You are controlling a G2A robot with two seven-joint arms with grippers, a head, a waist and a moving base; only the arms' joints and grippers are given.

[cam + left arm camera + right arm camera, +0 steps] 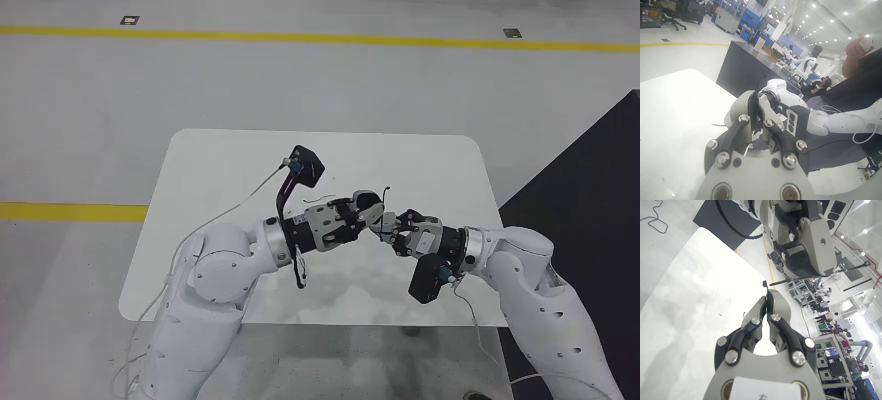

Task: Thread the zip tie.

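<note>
White table on grey floor, left gripper clamped on black zip tie strap, its tip beside the square head pinched by right gripper

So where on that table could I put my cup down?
The table is bare along its far edge and both far corners. The middle is crowded: the left gripper and right gripper meet there, each shut on a zip tie.
</note>
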